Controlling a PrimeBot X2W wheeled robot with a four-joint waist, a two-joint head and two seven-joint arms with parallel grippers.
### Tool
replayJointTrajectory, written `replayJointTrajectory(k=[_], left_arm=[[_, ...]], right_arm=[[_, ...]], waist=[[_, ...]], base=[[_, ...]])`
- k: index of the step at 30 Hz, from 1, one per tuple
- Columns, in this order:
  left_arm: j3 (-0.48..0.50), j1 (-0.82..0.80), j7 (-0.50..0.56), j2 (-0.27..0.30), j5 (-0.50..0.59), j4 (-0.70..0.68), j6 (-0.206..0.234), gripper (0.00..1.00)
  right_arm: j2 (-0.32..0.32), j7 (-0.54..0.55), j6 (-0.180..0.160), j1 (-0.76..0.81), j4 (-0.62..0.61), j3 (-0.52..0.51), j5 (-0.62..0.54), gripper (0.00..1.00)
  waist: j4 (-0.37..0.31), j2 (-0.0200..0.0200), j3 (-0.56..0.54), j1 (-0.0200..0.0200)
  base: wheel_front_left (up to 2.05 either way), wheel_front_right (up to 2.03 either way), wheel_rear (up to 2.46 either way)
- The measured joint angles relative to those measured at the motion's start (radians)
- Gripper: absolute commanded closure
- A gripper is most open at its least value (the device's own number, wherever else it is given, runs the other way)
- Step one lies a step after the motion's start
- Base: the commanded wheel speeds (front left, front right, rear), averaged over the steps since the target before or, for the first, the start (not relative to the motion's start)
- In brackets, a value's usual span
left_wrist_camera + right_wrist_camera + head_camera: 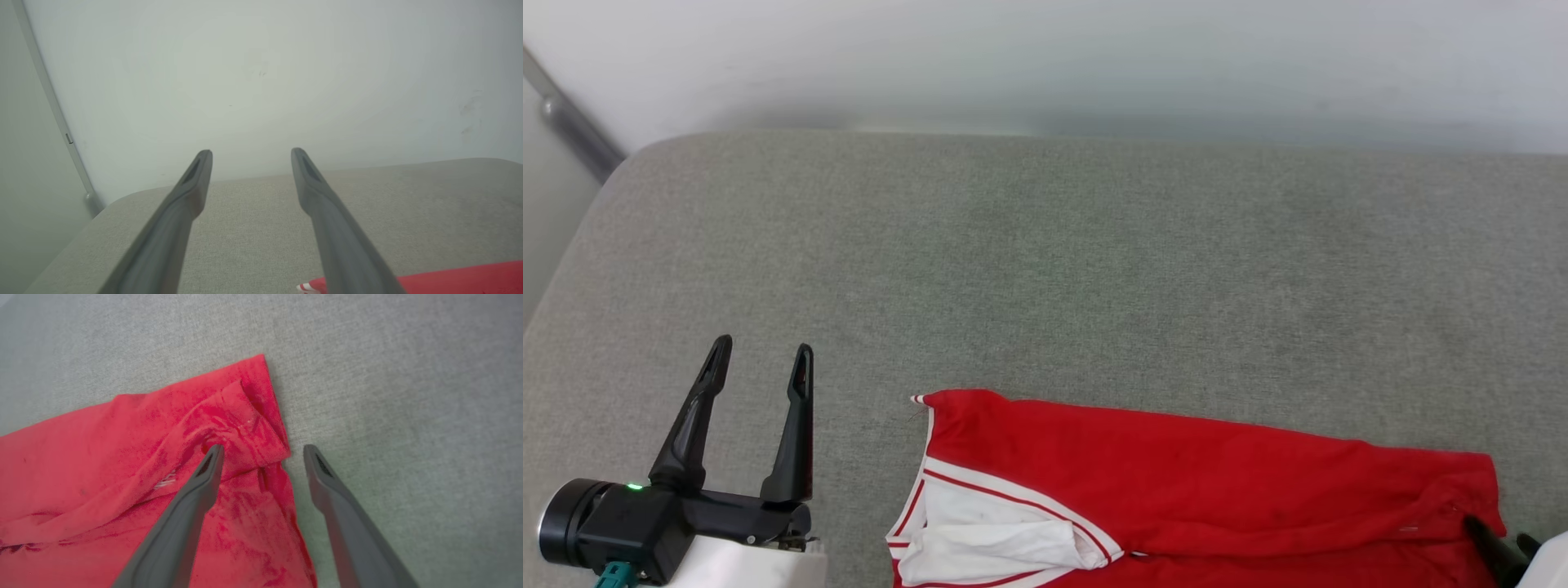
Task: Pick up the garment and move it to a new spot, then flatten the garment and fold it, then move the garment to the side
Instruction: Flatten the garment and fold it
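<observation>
Grey cushion [1094, 261], red garment [1176, 474], left pincer [762, 351] spread

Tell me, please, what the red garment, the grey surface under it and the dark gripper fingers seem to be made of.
Garment: soft, thin matte cloth, probably a knit; it creases and folds limply. Surface: grey woven upholstery fabric, judging by its fine speckled weave and rounded, padded-looking corner. Fingers: smooth dark matte material, likely plastic or rubber; the look leaves it open.

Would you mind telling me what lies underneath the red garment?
The garment lies on the grey fabric surface, which shows beside and beyond it. Anything directly beneath the cloth is covered.
</observation>
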Motion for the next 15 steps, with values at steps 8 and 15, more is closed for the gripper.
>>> replayJointTrajectory(k=[8,15], left_arm=[[0.068,0.0,0.0,-0.091,0.066,0.026,-0.102,0.0],[0.082,0.0,0.0,-0.125,0.095,0.05,-0.125,0.0]], right_arm=[[0.029,0.003,0.0,-0.004,0.067,-0.014,-0.022,0.0],[0.025,-0.007,-0.003,0.0,0.077,0.053,0.007,0.0]], waist=[[0.024,0.0,0.032,-0.0001],[0.031,0.0001,0.036,-0.0001]], base=[[0.0,0.0,0.0],[0.0,0.0,0.0]])
